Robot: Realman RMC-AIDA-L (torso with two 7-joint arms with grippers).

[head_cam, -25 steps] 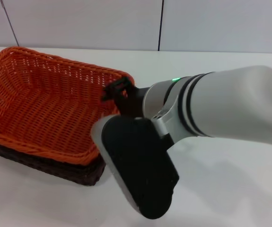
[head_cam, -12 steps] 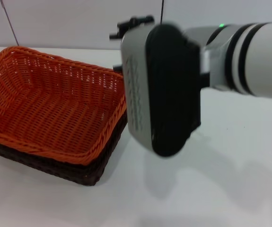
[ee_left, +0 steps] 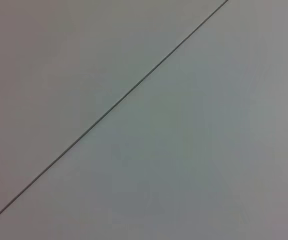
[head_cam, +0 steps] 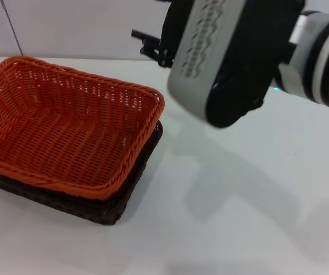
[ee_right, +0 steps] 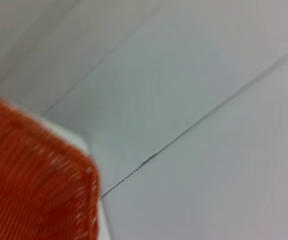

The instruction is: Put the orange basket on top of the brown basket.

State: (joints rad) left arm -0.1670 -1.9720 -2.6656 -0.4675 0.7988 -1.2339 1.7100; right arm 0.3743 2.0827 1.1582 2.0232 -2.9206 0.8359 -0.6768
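**Orange basket nested on brown basket; right arm raised clear of the stack**

On the left part of the white tabletop (head_cam: pixel 238 229), sits the very dark brown, nearly black rectangular woven basket (head_cam: pixel 131 190). Only its lower open-weave sides and one braided corner show, because the bright orange rectangular woven basket (head_cam: pixel 67 129) sits inside it, on top. The orange basket's braided rim stands above the brown rim along the near and right sides. The stack looks roughly level, with both baskets lined up the same way. The orange basket's inside holds nothing visible.

Nearer the head camera and higher, the right arm's grey-and-black wrist housing (head_cam: pixel 227 57) hangs over the table, to the right of the stack and apart from it. It casts a soft shadow on the tabletop below. The right gripper (head_cam: pixel 151 44) shows only as dark parts jutting from the housing toward the back wall, above the far right corner of the orange basket and not touching it. Whether its fingers are spread or pressed together cannot be told; nothing is seen in them.

The right wrist view shows a blurred orange basket corner (ee_right: pixel 33 180) against the pale wall panels (ee_right: pixel 194 75).

The left gripper is not seen; the left wrist view shows only a pale panel with one thin seam (ee_left: pixel 108 110).
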